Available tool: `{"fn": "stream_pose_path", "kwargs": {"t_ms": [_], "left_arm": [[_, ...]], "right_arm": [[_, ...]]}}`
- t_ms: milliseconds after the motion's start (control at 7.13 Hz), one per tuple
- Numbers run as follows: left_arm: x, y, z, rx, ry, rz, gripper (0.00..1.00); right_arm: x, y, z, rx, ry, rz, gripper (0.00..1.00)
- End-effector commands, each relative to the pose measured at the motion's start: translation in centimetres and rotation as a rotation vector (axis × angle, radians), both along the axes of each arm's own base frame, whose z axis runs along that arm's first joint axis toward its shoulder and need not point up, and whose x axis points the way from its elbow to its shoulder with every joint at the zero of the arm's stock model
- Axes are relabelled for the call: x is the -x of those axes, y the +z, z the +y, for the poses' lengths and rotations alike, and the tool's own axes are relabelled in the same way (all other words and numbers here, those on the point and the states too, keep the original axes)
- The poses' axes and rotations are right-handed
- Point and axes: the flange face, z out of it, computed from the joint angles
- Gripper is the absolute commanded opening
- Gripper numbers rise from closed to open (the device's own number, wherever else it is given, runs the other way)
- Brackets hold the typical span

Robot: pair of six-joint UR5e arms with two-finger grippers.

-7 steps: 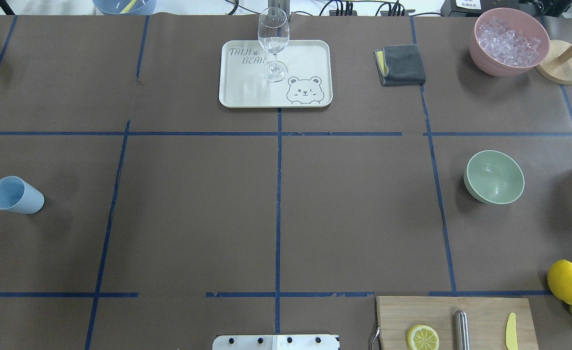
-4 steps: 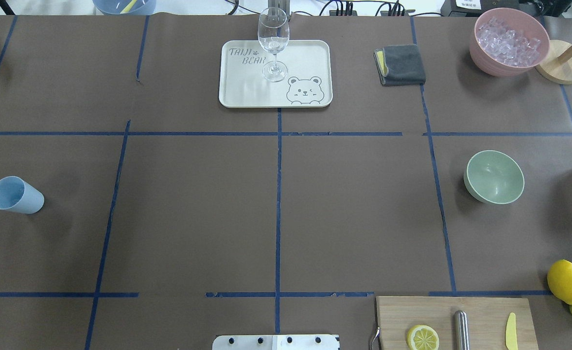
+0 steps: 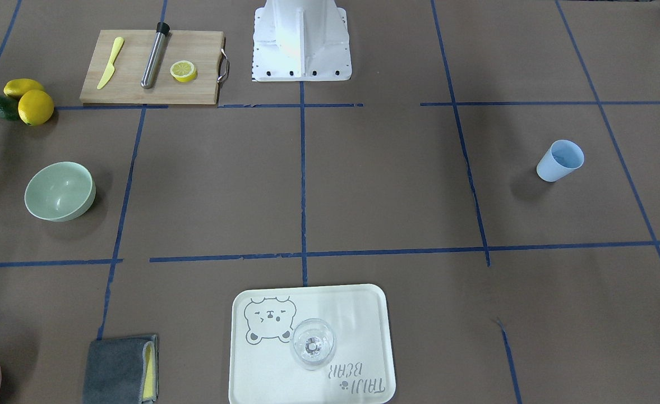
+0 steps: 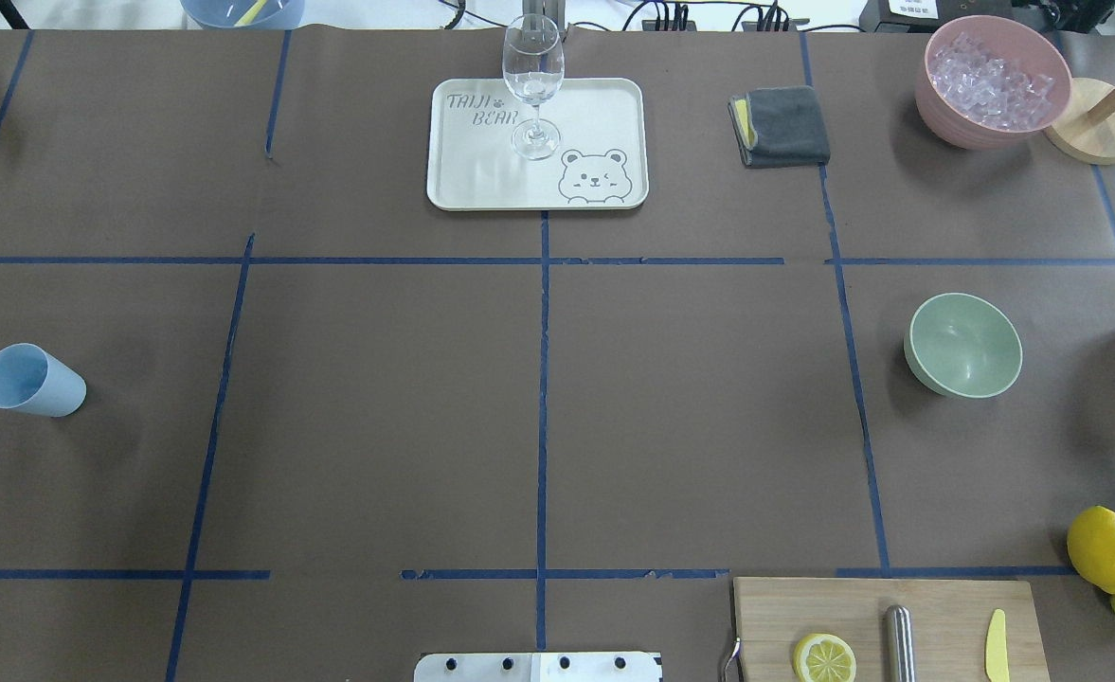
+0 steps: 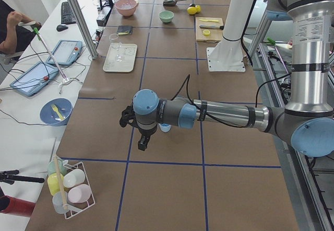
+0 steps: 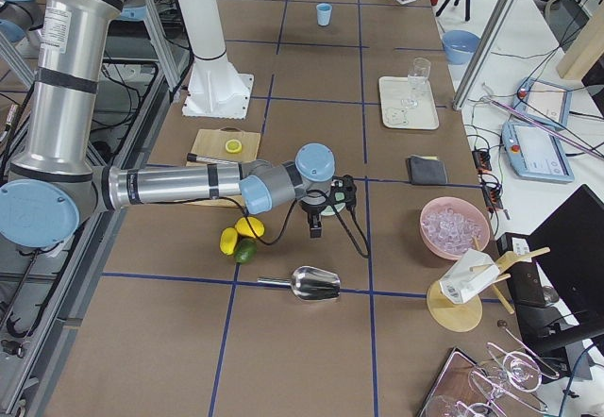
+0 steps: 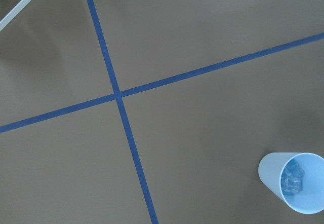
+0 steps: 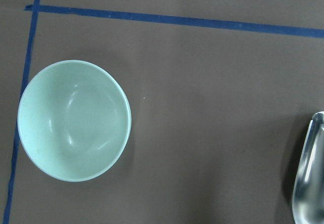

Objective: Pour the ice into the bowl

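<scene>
ice (image 7: 292, 179) in upright blue cup (image 7: 271, 171), low and off to one side of left jaws; left arm nearer. bowl (image 8: 74, 120) empty beneath right jaws, well apart from cup. both jaws: open, holding nothing.

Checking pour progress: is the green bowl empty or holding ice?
Empty. The bowl shows a bare inside in the right wrist view; ice sits in the blue cup.

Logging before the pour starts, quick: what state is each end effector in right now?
Left end effector: open, holding nothing.
Right end effector: open, holding nothing.
</scene>
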Motion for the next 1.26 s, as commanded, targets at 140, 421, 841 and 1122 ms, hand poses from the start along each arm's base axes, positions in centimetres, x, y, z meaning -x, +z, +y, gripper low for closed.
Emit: {"fn": "stream_pose_path", "kwargs": {"t_ms": [140,421,841,1122], "left_arm": [[0.0,0.1,0.2,0.008,0.000,0.015,1.00],[-0.2,0.2,0.5,0.014,0.004,0.033,1.00],[-0.1,0.1,0.5,0.013,0.002,0.033,1.00],[-0.2,0.1,0.5,0.014,0.001,0.035,1.00]], "right_arm": [[8.5,-2.6,-2.3,0.001,0.072,0.076,1.00],[10.7,-0.1,-3.2,0.029,0.118,0.068,1.00],[14.3,1.8,-4.1,0.089,0.105,0.086,1.00],[14.3,1.7,-4.1,0.087,0.104,0.087,0.17]]}}
